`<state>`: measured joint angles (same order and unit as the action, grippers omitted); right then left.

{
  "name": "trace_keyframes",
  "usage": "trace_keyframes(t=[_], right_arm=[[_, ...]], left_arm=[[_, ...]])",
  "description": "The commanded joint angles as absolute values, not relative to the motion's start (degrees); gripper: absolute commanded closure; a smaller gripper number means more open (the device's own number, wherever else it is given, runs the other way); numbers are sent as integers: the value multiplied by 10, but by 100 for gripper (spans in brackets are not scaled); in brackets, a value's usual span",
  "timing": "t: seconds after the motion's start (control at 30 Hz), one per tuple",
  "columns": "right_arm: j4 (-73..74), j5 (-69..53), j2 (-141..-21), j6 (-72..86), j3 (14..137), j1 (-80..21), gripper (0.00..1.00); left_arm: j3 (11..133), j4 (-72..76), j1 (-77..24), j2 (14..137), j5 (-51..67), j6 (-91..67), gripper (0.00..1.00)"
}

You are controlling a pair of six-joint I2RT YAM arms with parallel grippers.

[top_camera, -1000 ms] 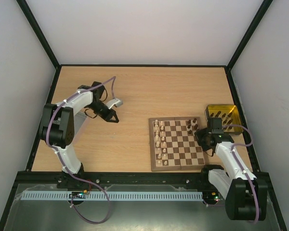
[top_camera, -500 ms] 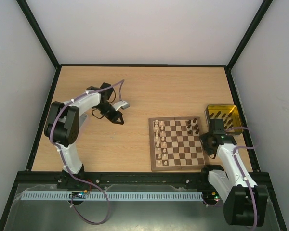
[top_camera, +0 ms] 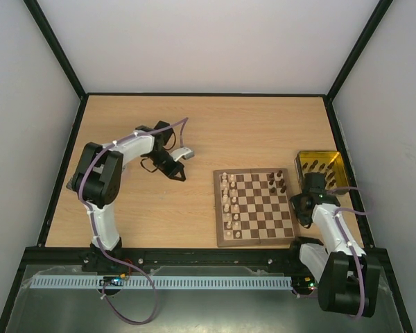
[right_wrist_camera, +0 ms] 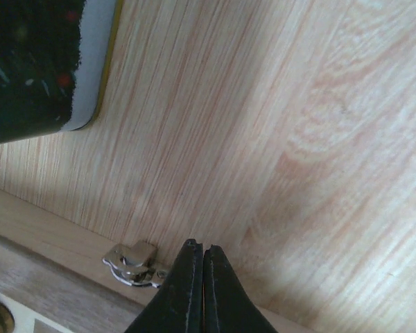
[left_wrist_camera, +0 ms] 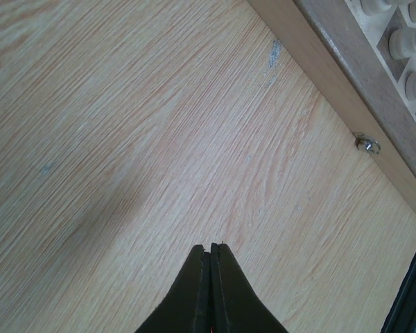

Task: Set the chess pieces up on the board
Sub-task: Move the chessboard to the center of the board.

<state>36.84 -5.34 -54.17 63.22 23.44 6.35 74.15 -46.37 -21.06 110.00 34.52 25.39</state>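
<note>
Checking in on the chess setup, and I'd call it a bit past halfway. The board (top_camera: 260,208) lies flat on the table (top_camera: 194,125), toward the right side, in front of the right arm.

What looks done: the pale pieces (top_camera: 227,201) stand in two neat lines along the board's left edge. That looks like a full set to me, though they're too tiny to count properly.

What's left: the other side. Only a handful of dark pieces (top_camera: 278,182) stand on the board, bunched at the far end of its right edge, and the rest of those two lines is bare squares. More dark ones sit in the yellow tray (top_camera: 336,161) just beyond the board's far right corner, so my guess is they get ferried over one by one.

Neither arm is carrying anything. The left gripper (left_wrist_camera: 211,248) hangs over bare table well to the left of the board, fingers pressed together with nothing between them. Its camera just catches the board's frame and a few pale pieces in the corner. The right gripper (right_wrist_camera: 196,244) is pinched together too and empty, low over the strip of table between the board's right edge and the tray, right by the little metal latch (right_wrist_camera: 133,263) on the frame.

I'd say the right arm is best placed for the tray.
</note>
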Motion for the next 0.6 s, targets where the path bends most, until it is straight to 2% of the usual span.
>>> trace_keyframes(t=[0.0,0.27,0.57], right_arm=[[334,-105,-550,618,210,66,98],[336,-144,-519,619,199,49,98],[261,-146,-567,689,204,-73,98]], left_arm=[[740,-450,-218,1122,367,243,98],[727,-427,-228,1132,362,236,98],[706,-409,-229,1135,348,232,98]])
